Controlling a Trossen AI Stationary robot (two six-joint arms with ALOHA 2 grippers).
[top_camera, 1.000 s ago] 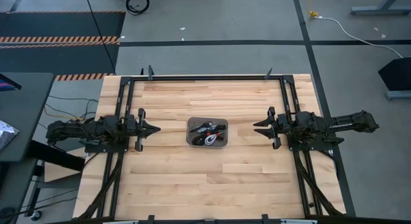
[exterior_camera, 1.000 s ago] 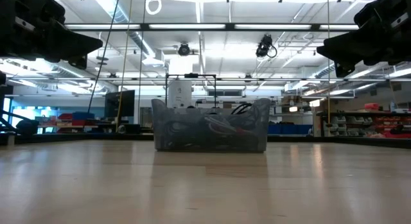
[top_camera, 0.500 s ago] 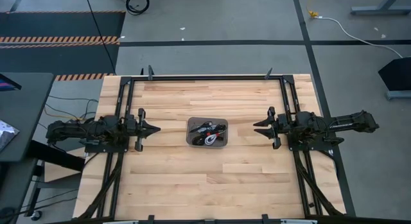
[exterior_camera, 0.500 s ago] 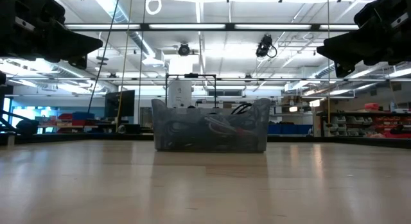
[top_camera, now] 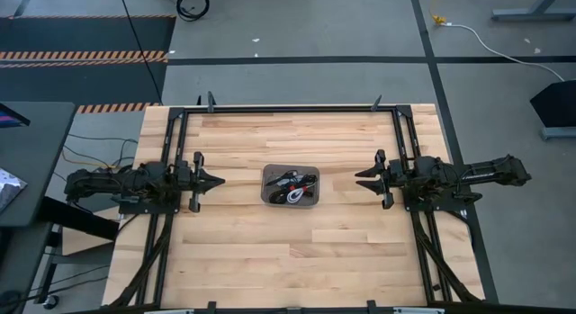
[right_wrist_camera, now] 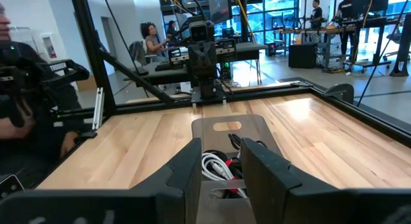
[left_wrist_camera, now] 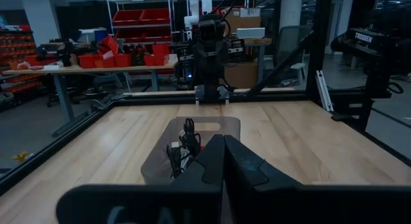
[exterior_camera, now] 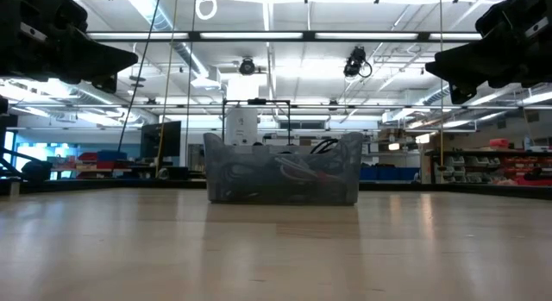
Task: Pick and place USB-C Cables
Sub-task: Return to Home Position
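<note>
Now: USB-C cables (top_camera: 293,186), black and white bundles, piled inside grey tray (top_camera: 265,193) at centre of wooden table (top_camera: 288,251). Left gripper (top_camera: 219,181) raised above table, left of tray, well apart, fingers pressed together, empty. Right gripper (top_camera: 358,178) mirrored on tray's right, fingers narrowly parted, empty.

The USB-C cables (top_camera: 291,188), black and white bundles, lie heaped inside the grey tray (top_camera: 265,183).
</note>
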